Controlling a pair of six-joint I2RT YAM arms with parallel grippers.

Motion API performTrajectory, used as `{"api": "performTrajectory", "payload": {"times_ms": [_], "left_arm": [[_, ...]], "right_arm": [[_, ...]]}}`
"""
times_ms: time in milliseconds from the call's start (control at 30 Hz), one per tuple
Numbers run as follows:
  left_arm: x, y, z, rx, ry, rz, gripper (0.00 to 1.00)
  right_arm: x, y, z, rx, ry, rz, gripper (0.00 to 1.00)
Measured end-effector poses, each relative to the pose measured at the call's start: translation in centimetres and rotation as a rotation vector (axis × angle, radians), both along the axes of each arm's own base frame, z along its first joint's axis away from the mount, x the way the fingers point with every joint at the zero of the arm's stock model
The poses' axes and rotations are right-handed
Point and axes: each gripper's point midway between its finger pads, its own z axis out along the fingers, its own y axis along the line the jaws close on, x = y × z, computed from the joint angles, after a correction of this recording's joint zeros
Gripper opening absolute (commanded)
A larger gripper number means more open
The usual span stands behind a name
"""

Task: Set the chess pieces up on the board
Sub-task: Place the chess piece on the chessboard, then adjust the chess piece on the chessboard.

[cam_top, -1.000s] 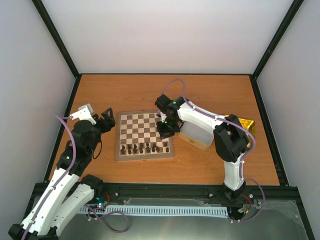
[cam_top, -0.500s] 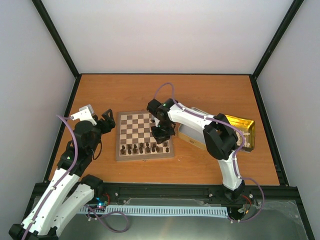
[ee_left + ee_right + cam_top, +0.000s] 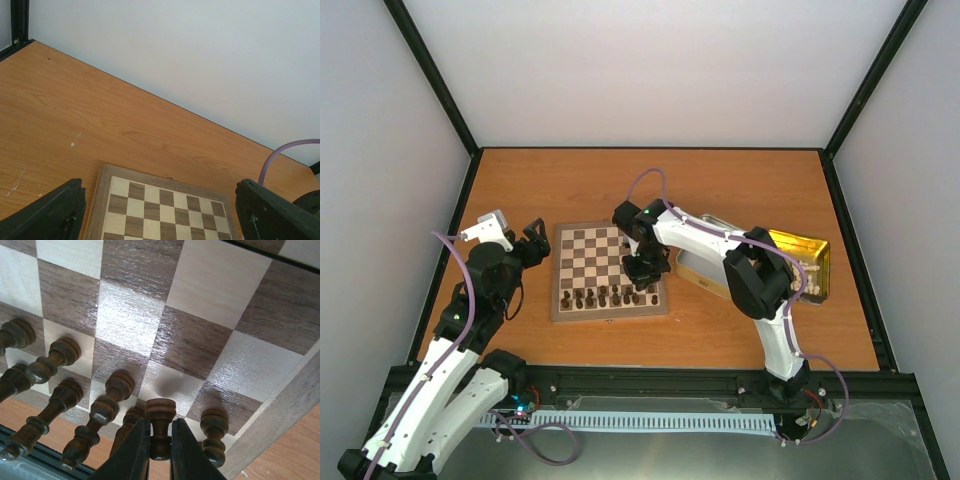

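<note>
The chessboard (image 3: 600, 255) lies at the table's middle, with dark brown chess pieces (image 3: 605, 296) standing in its two near rows. My right gripper (image 3: 642, 270) is over the board's near right part, shut on a dark brown pawn (image 3: 159, 426) held just above a cream square (image 3: 165, 387). Other dark pieces (image 3: 107, 399) stand close on both sides of it. My left gripper (image 3: 533, 242) is open and empty beside the board's left edge. The board's far squares (image 3: 165, 210) show between its fingers (image 3: 50, 212). Cream-white pieces are in view in the gold tin.
A rectangular silver tin (image 3: 705, 268) lies right of the board, under my right arm. A gold tin (image 3: 810, 262) lies further right. Black frame rails border the table.
My right gripper has moved slightly lower over the board's near right squares, holding the pawn. The left arm has barely moved.
</note>
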Motion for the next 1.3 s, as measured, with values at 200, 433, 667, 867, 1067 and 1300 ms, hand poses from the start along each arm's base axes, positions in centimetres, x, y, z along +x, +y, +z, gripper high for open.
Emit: {"api": "performTrajectory", "payload": {"times_ms": [200,433,667,867,1067,1300], "left_arm": [[0.0,0.0,0.0,0.0,0.0,0.0,0.83],[0.0,0.0,0.0,0.0,0.0,0.0,0.83],[0.0,0.0,0.0,0.001,0.001,0.0,0.83],[0.1,0.0,-0.2,0.003,0.005,-0.001,0.84],[0.4,-0.1,-0.7,0.018,0.024,-0.003,0.84],[0.5,-0.2,-1.0,0.024,0.039,-0.003,0.84]], "right_arm": [[0.1,-0.1,-0.6,-0.02,0.003,-0.006,0.2],[1.0,0.5,0.1,-0.01,-0.032,-0.025,0.25],[1.5,0.6,0.4,-0.006,-0.057,-0.038,0.26],[1.4,0.5,2.8,0.027,-0.158,-0.016,0.31],[-0.3,2.7,5.7,0.095,-0.257,0.069,0.3],[-1.3,2.4,4.3,0.055,-0.25,0.096,0.24]]}}
